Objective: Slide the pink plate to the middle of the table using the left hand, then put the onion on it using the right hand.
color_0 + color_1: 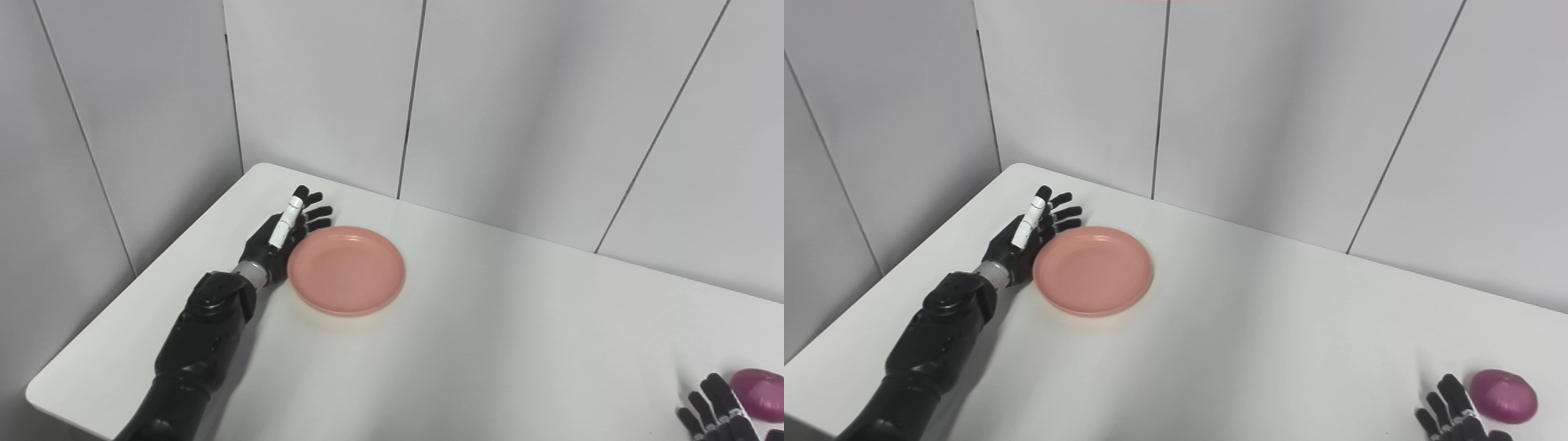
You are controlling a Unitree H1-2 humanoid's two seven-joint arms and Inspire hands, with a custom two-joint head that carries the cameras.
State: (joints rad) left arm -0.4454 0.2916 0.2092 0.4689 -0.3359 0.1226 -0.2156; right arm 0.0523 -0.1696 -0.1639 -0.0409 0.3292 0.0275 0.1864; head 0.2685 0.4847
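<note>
pink plate [346,270] beside left hand [282,236]

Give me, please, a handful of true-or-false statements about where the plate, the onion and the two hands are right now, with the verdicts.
1. The pink plate is empty. True.
2. The onion lies on the plate. False: it lies on the table near the right front, far from the plate.
3. The left hand is beside the plate's left edge with its fingers apart. True.
4. The right hand is closed around the onion. False: its fingers are spread just left of the onion, holding nothing.
5. The plate sits at the table's right end. False: it sits towards the left rear.
</note>
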